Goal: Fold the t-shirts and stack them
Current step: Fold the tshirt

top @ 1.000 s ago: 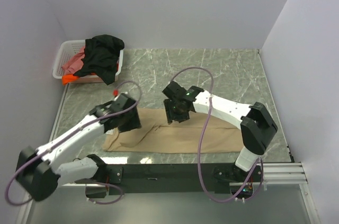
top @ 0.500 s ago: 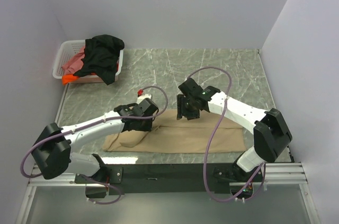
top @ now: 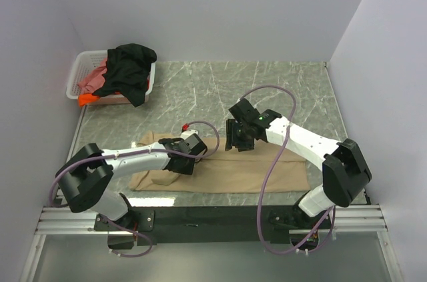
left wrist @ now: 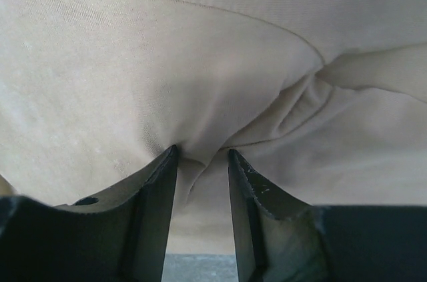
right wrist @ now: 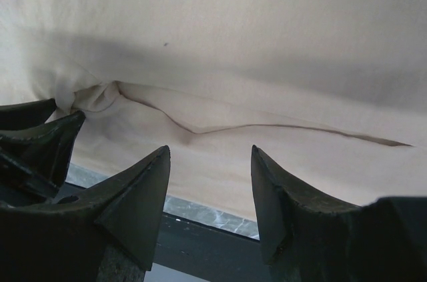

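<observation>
Once my left claw [left wrist: 201, 152] pinches a fold of the tan t-shirt [top: 253, 172] lying on the desk [top: 280, 89], I should carry it across low; my right claw [right wrist: 210, 155] hovers wide above

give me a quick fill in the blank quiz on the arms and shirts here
1. The left gripper is closing on a fold of the tan shirt, while the right gripper holds ___.
2. The black shirt hangs over the basket in the far ___ corner of the table.
3. The right gripper's jaws stand ___.

Missing words: nothing; left; open
</observation>
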Motion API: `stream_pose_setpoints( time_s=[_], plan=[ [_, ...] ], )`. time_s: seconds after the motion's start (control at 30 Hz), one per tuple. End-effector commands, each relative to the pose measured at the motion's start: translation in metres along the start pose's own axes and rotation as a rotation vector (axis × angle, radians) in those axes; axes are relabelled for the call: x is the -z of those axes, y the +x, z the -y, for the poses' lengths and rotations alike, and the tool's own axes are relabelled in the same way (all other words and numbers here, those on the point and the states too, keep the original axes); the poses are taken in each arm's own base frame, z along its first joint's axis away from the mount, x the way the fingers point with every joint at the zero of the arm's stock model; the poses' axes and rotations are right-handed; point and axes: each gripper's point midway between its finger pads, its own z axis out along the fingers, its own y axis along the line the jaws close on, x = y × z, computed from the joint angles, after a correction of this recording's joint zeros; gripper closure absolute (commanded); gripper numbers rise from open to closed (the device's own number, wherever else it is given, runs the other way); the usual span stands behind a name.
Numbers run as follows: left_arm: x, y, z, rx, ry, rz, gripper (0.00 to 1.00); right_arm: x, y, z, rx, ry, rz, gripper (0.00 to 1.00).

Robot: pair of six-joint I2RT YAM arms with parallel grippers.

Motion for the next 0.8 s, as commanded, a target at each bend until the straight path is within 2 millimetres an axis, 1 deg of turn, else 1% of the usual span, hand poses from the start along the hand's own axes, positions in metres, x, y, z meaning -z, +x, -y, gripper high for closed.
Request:
stream_pose_setpoints(
  time_s=[0.0,0.1,0.17,0.23,0.33,0.4,0.43,0.53,0.67,0.77],
  plan=[
    [-0.005,-0.004,-0.005,0.008,-0.048,0.026,0.58,0.011,-0.011,-0.006,-0.012,-0.040,0.054,0.41],
    [-0.003,-0.009,-0.010,0.019,-0.077,0.050,0.61,0.011,-0.010,-0.005,-0.011,-0.042,0.054,0.41],
    [-0.002,-0.011,-0.011,0.015,-0.083,0.057,0.65,0.011,-0.010,-0.004,-0.014,-0.040,0.052,0.41],
    [-0.003,-0.010,-0.012,0.005,-0.084,0.054,0.70,0.011,-0.009,-0.004,-0.014,-0.039,0.053,0.41],
    [-0.002,-0.009,-0.010,-0.012,-0.074,0.042,0.74,0.012,-0.010,-0.003,-0.014,-0.039,0.059,0.41],
    [0.003,-0.011,-0.003,-0.017,-0.031,0.043,0.72,0.013,-0.009,-0.003,-0.011,-0.039,0.059,0.41],
    [0.005,-0.013,-0.002,-0.021,-0.017,0.046,0.68,0.013,-0.009,-0.003,-0.011,-0.038,0.060,0.41],
    [0.013,-0.018,0.002,-0.022,0.011,0.059,0.62,0.012,-0.009,-0.002,-0.011,-0.037,0.057,0.41],
    [0.020,-0.022,0.000,-0.021,0.006,0.068,0.62,0.013,-0.009,-0.002,-0.011,-0.037,0.059,0.41],
    [0.021,-0.019,-0.004,-0.020,-0.007,0.065,0.64,0.013,-0.009,-0.003,-0.010,-0.041,0.059,0.41]
  ],
)
